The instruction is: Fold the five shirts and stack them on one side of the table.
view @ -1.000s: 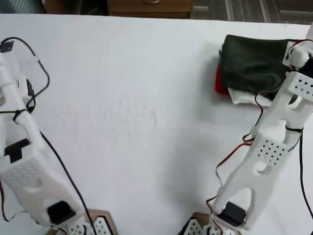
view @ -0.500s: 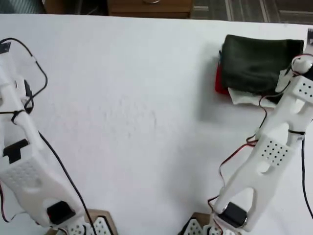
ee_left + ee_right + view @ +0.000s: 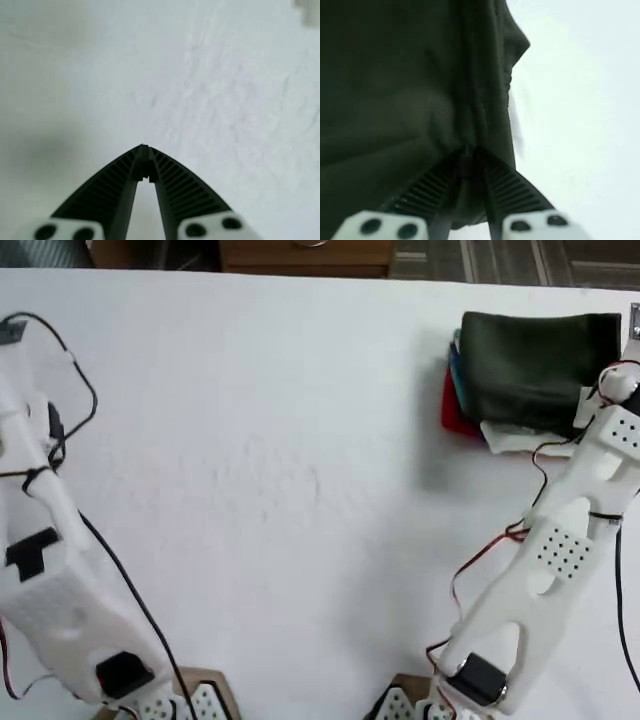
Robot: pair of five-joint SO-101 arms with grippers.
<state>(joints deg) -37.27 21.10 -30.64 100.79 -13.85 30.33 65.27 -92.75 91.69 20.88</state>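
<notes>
From the high view, the dark green shirt tops the folded stack at the far right of the desk. A red shirt and a white shirt peek out beneath it, so aim to square those edges.

In the left wrist view, your left tool hangs over bare desk with its tips together, gripping nothing. Keep it clear.

In the right wrist view, your right tool looks pinched on the dark green shirt's fold. Tug low and gently, or I expect the lower layers will skew.
</notes>
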